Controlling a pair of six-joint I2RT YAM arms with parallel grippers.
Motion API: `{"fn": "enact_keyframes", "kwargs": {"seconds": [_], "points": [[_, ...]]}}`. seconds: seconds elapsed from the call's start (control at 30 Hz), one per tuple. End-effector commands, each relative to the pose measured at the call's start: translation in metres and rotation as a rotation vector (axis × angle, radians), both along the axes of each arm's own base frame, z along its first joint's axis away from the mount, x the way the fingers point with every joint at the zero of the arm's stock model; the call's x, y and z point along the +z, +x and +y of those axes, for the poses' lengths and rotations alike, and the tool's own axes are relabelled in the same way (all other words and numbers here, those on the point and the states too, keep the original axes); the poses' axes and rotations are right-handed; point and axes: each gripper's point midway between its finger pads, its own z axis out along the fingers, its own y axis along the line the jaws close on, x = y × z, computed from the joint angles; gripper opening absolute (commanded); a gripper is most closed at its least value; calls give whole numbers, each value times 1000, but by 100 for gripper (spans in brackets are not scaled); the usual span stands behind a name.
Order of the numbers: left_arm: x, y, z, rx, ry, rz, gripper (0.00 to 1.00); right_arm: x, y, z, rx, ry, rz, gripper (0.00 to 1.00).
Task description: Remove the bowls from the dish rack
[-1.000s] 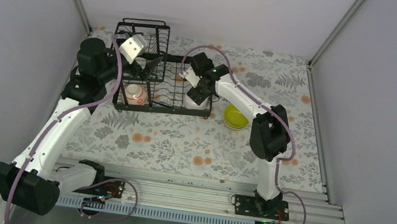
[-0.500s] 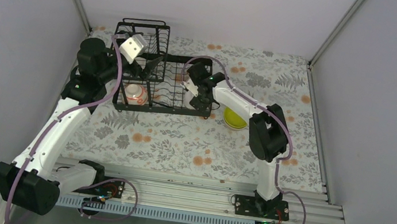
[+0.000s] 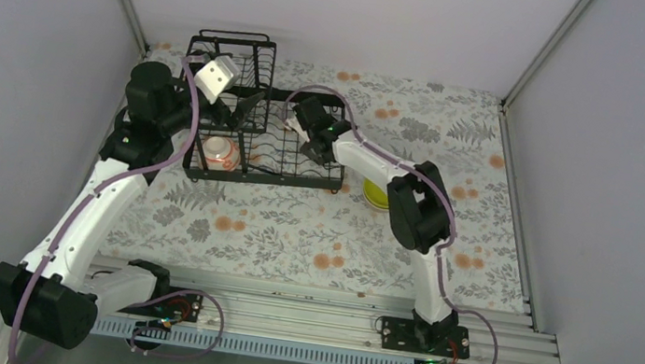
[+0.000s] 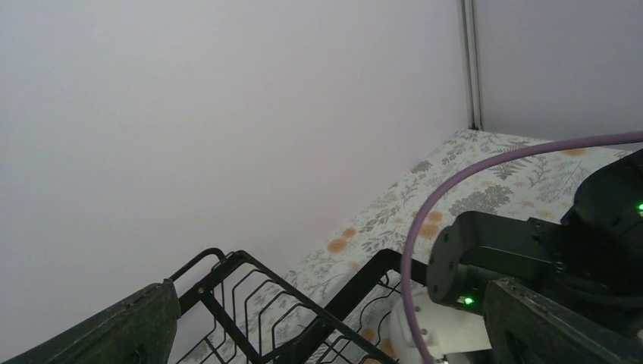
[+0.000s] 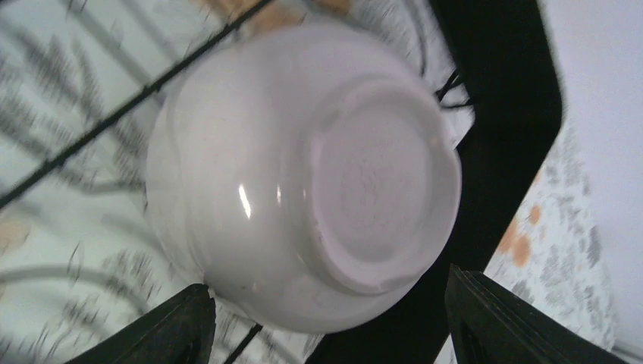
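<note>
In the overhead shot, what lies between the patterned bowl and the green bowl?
Top view: wire dividers and the end wall of the dish rack separate them; the patterned bowl sits inside, the green bowl outside on the table.

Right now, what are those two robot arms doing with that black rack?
The right arm's open tool is lined up on a white bowl in the dish rack. The left arm's tool hangs open over the rack's other end, near a red-patterned bowl inside. A green bowl sits on the table beside the rack.
</note>
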Motion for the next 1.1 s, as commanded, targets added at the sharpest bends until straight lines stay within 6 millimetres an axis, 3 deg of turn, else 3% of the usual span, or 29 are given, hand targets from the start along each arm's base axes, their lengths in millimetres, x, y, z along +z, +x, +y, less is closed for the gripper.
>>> {"fn": "enact_keyframes", "kwargs": {"seconds": [0.0, 0.37, 0.73, 0.97, 1.07], "points": [[1, -3, 1, -8, -10, -16, 100, 30, 44, 14, -35, 22, -186, 75], [1, -4, 1, -12, -16, -16, 100, 34, 87, 3, -86, 16, -263, 77], [3, -3, 0, -18, -17, -12, 100, 30, 43, 11, 26, 26, -82, 81], [3, -4, 0, -20, -17, -12, 100, 36, 53, 23, 32, 41, -115, 83], [3, -5, 0, -21, -15, -13, 100, 27, 57, 33, 37, 30, -103, 84]]}}
